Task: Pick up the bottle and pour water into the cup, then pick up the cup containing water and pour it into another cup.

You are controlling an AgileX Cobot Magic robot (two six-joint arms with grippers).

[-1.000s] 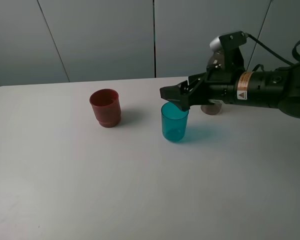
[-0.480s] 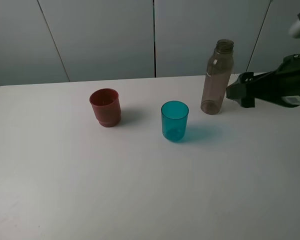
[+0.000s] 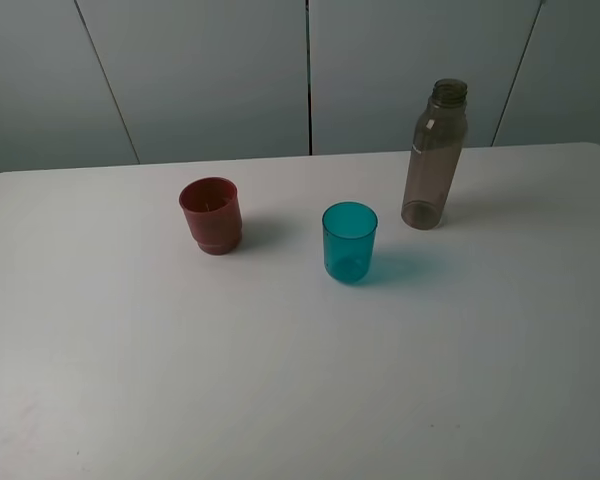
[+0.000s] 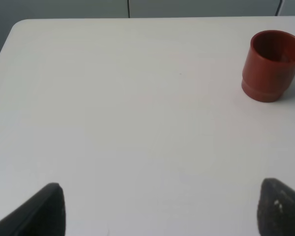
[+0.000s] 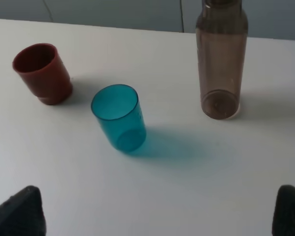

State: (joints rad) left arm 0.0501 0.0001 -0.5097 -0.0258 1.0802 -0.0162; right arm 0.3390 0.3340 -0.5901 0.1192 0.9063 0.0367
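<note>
Both grippers point(image 5: 157, 216) wide open, empty.

No legible text, labels, brands, nos. or signs in any view. Grey-brown bottle point(image 3: 435, 155): plain, no print. Teal tumbler point(image 3: 349, 242) and red-brown cup point(image 3: 212, 214): unmarked. White worktop point(image 3: 280, 380): blank. Wall panels behind: bare.

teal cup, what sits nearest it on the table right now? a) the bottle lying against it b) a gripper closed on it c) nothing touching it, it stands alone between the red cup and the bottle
c: the teal cup stands upright and untouched, apart from the red cup and the upright bottle.
</note>
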